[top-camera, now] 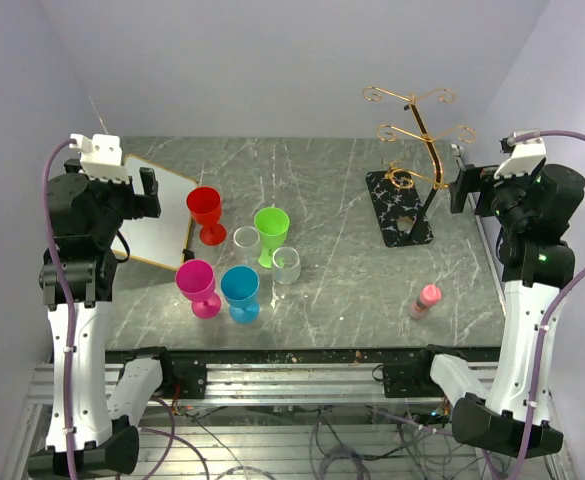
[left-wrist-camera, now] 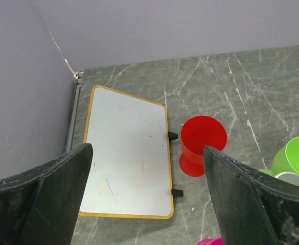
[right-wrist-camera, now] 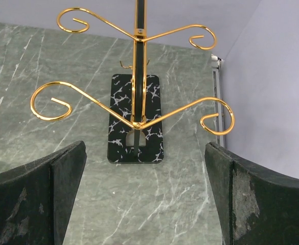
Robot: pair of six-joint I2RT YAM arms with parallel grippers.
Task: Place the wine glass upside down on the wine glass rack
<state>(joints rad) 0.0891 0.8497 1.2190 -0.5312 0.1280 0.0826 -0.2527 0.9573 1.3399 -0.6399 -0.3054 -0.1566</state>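
My left gripper [left-wrist-camera: 146, 153] gapes wide and empty near the upright red plastic wine glass [left-wrist-camera: 203, 139], far left; my right gripper [right-wrist-camera: 145, 148] gapes empty facing the gold wire wine glass rack [right-wrist-camera: 138, 81], far right.

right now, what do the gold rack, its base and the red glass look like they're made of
The rack looks like thin metal wire with a polished gold finish: bright glints run along its curled arms. Its base is a flat glossy black slab with white veins, either stone or a marbled print; the look leaves that open. The red glass is probably plastic: opaque, even colour, soft dull highlights.
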